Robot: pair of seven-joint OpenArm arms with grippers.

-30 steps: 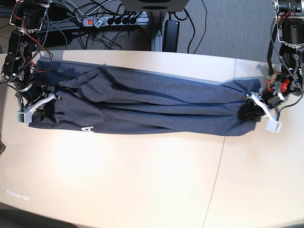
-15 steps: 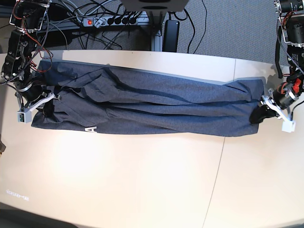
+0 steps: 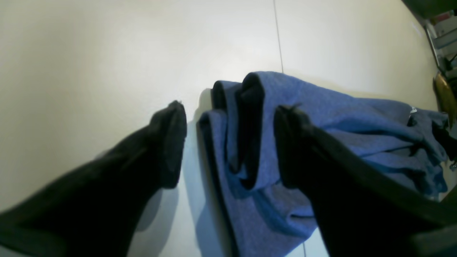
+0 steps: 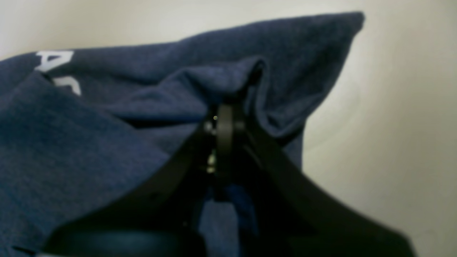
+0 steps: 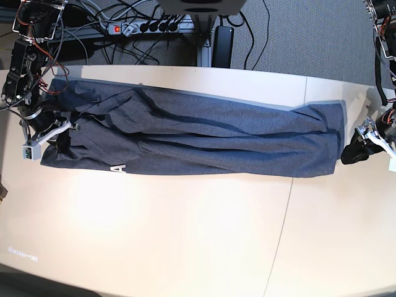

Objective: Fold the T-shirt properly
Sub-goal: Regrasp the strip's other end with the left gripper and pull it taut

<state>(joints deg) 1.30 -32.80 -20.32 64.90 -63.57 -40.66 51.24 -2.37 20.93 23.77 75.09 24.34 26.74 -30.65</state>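
Observation:
The dark grey T-shirt [image 5: 204, 139] lies stretched in a long folded band across the table, with a bit of white lettering [image 5: 117, 168] at its front edge. My right gripper [image 5: 62, 132], at the band's left end in the base view, is shut on a bunched fold of the T-shirt [image 4: 228, 85]. My left gripper [image 5: 354, 154] stands open just off the band's right end, apart from the cloth. In the left wrist view its dark fingers [image 3: 171, 139] spread wide above the layered edge of the T-shirt [image 3: 321, 107].
The light table [image 5: 185, 235] has a seam [image 5: 281, 223] running front to back. Behind its far edge lie a power strip [image 5: 145, 27], cables and grey carpet [image 5: 297, 37]. A cable bundle hangs by the right arm [image 5: 28, 62].
My left gripper has opened, let go of the T-shirt's end and drawn away to the right. The cloth's end now lies flat. The right gripper keeps its hold.

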